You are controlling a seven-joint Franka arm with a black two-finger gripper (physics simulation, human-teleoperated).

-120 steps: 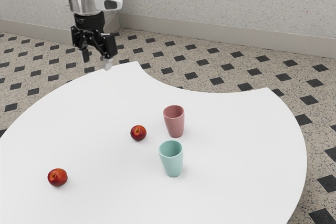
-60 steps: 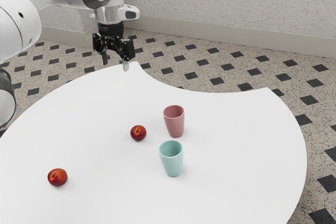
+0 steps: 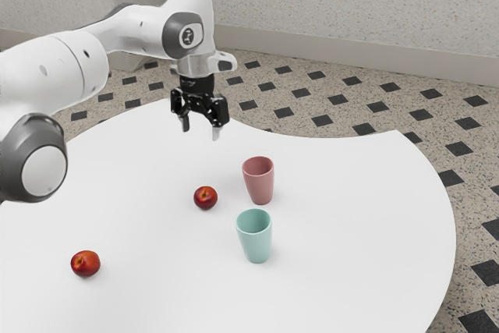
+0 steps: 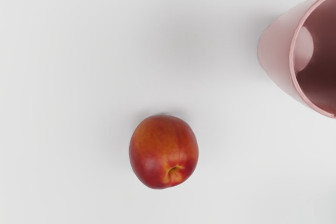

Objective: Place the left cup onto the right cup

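Two cups stand upright on the round white table (image 3: 359,224): a pink cup (image 3: 258,180) farther back and a teal cup (image 3: 254,235) nearer the front, close to each other. In the wrist view the pink cup (image 4: 304,56) shows its open mouth beside a red apple (image 4: 164,151). My black gripper (image 3: 199,126) hangs open above the table, up and toward the exterior view's left of the pink cup, with nothing between its fingers.
A red apple (image 3: 205,197) lies just toward the exterior view's left of the cups. Another red apple (image 3: 85,263) sits near the table's front left. The tiled floor (image 3: 374,99) lies beyond the table's notched far edge.
My arm has swung toward the exterior view's right and come lower, carrying the open gripper from beyond the table's far edge to above the table near the pink cup.
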